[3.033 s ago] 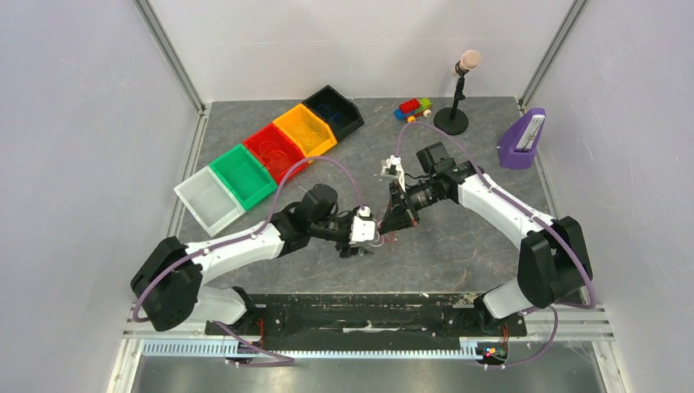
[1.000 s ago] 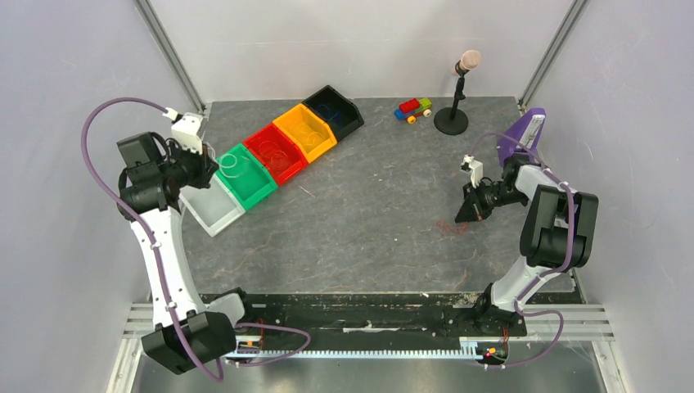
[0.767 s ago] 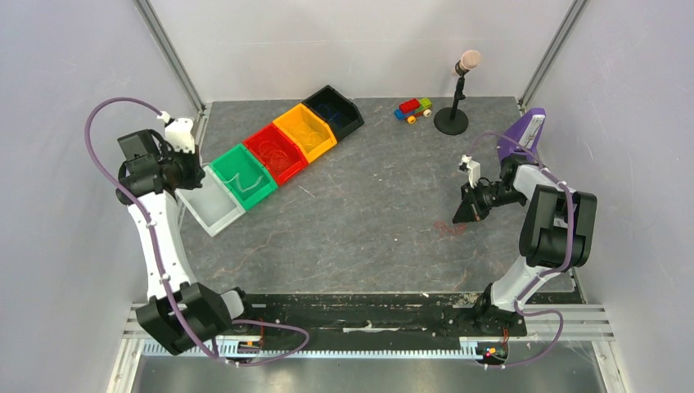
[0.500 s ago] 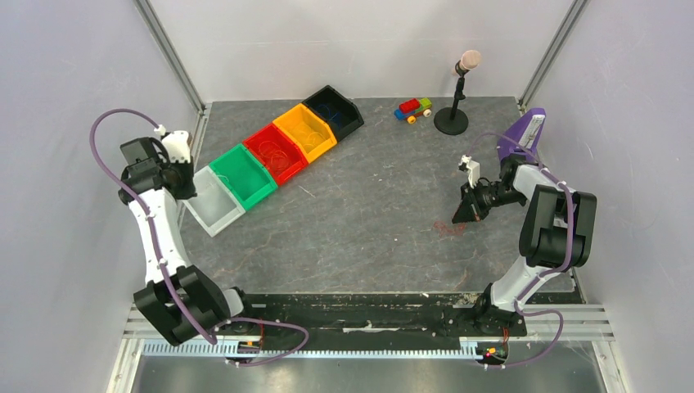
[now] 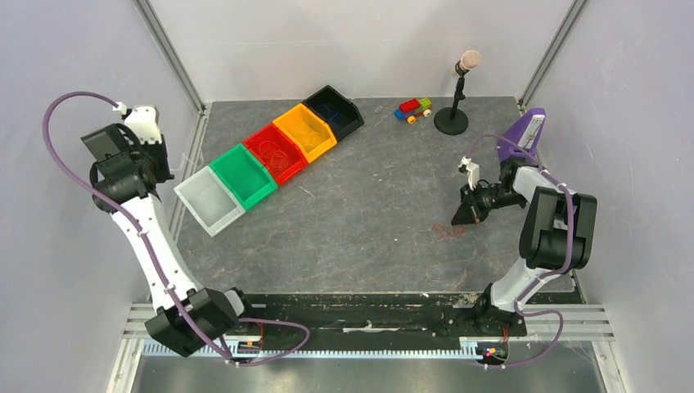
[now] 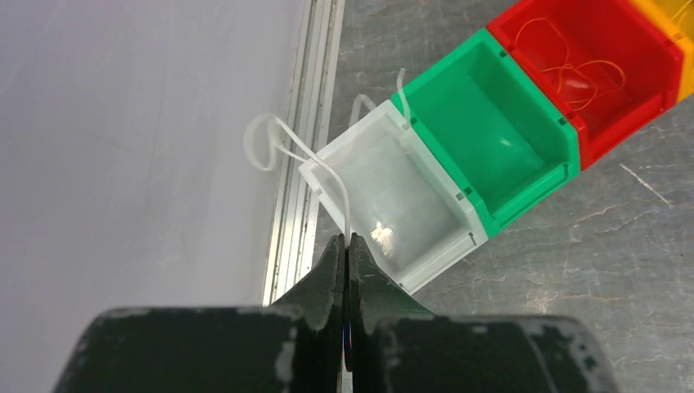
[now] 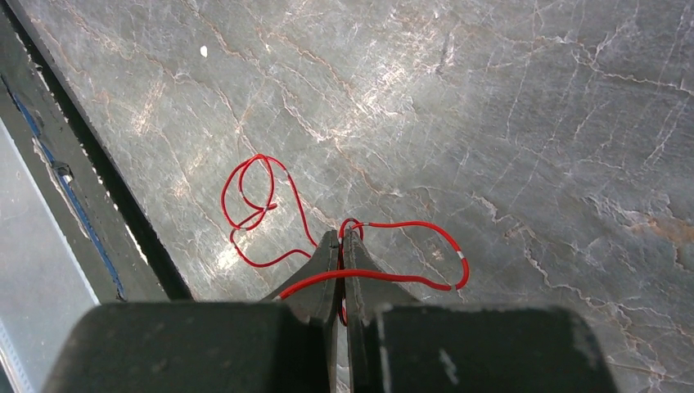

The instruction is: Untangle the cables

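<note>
Two cables, each in one gripper. At the table's (image 7: 532,123) 9 o'clock we see the left gripper (image 6: 344,244) pinched tight on a white cable (image 6: 278,135), just beside the white bin (image 6: 442,262). At 4 o'clock the right gripper (image 7: 341,239) pinches a red cable (image 7: 250,192), its loops lying on the table.

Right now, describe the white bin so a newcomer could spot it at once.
Find the diagonal row of five bins on the table's left half. The white bin sits at the row's near-left end, touching the green bin. It is the only pale, translucent one.
</note>
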Controlling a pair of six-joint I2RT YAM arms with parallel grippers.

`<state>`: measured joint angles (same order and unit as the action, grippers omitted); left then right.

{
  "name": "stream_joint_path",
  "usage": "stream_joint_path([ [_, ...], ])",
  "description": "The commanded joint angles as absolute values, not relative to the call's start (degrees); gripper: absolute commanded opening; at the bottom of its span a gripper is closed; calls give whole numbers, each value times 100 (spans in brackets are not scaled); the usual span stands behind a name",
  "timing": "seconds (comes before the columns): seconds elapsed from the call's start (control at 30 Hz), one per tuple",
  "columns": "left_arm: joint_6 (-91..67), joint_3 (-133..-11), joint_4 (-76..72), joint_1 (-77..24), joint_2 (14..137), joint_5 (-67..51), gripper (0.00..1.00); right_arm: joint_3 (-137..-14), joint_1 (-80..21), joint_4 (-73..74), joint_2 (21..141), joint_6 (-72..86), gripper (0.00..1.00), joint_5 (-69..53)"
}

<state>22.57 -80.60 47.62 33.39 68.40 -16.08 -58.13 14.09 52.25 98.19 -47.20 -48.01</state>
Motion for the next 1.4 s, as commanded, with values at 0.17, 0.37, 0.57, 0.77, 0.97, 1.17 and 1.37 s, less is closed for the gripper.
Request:
stream_joint_path([
  [0.17,2184,-7911,4851,3384,6711,-1741,2,-5924,1389,5313,9721,-4807,1,-4999],
  [0.37,2408,-7404,4728,3383,6988,-1765,2,-5916,1374,5317,9789,-4809,1,-5044],
  [0.57,2189,-7259,4540,3314,7593,-1912,2,-5856,1364,5317,9794,-4824,1,-5037],
  [0.77,1926,-6890,3946,2808,7913,-1613,2,-5879,1363,5304,9825,-4802,1,-5019],
  [0.97,1604,-6717,3489,2663,8809,-1269,2,-5858,1358,5308,9820,-4759,1,-5045],
  [1.17,1513,-6655,3239,2661,9444,-1698,2,-5827,1347,5308,9789,-4765,1,-5010],
  [1.37,1798,-6583,3051,2662,9865,-1329,2,-5831,1351,5306,9793,-4764,1,-5019],
])
